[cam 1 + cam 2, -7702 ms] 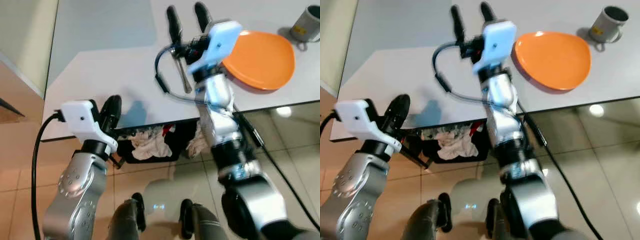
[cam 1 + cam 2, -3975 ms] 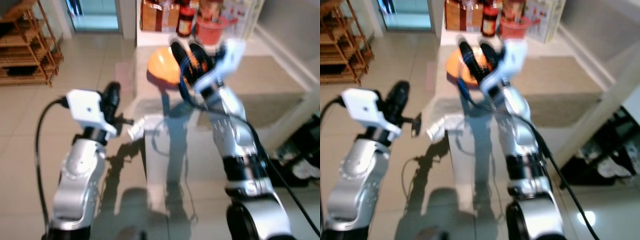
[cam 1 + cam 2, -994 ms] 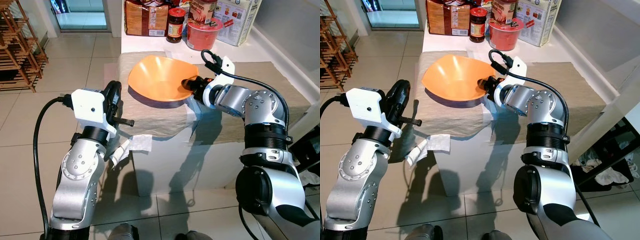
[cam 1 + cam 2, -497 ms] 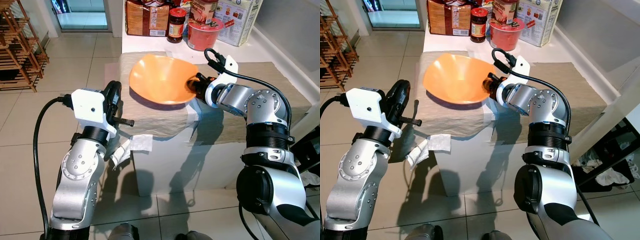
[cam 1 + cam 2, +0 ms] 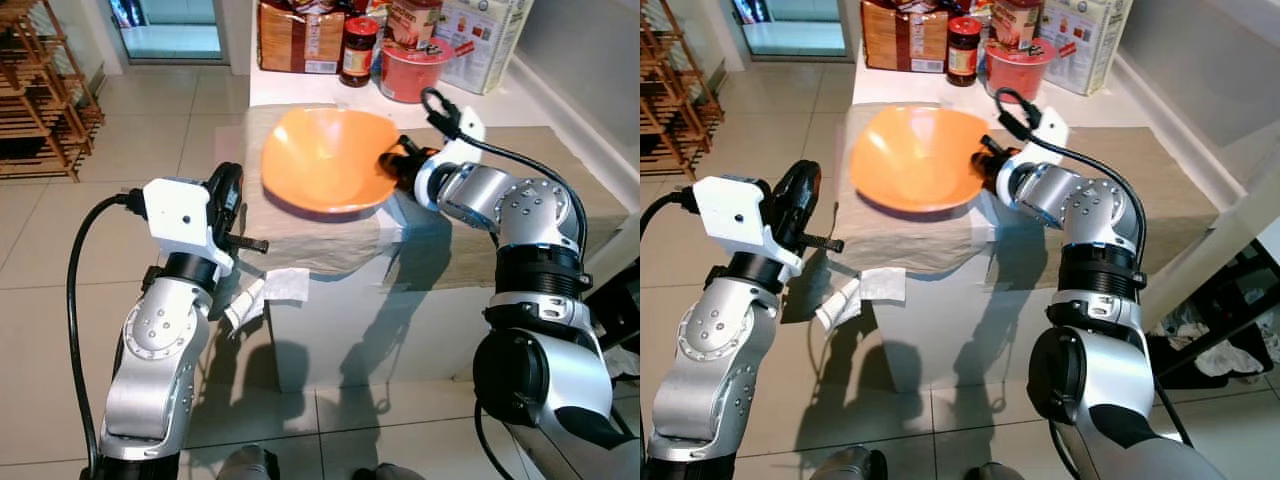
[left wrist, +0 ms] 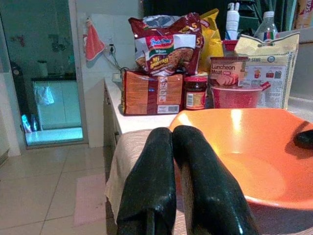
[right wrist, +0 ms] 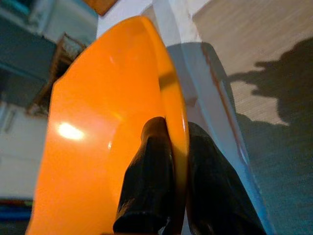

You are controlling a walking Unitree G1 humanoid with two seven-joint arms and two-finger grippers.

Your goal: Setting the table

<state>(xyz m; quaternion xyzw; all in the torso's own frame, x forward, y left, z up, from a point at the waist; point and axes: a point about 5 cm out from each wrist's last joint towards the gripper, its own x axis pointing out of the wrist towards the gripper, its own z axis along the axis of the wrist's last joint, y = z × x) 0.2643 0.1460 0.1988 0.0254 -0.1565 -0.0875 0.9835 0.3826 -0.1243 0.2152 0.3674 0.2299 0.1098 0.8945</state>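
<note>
- Orange plate (image 5: 325, 160) hung tilted over the near end of the cloth-covered desk (image 5: 560, 190), with its hollow facing up and toward us; we could not tell whether its underside touched the cloth.
- We had the right claw (image 5: 393, 164) pinching the plate at the rim on our right, one finger inside the hollow and the other under it, as the right wrist view showed (image 7: 173, 147).
- From that claw the plate stretched away to our left, so its weight hung wholly to one side of the grip; we judged the next move to turn on that, since the far edge would dip first if we lowered it.
- Our left claw (image 6: 183, 181) was pressed together and held nothing. It hovered off the desk's left edge, pointing forward past the left side of the plate, near it but apart.
- We judged the right arm to be the one at work; the left was nearer the plate's free edge, should it need steadying.
- Beyond the plate, at the back of the desk, stood a jar (image 5: 358, 50), a red tub (image 5: 412, 68) and food packets (image 6: 166, 46), well apart from it.
</note>
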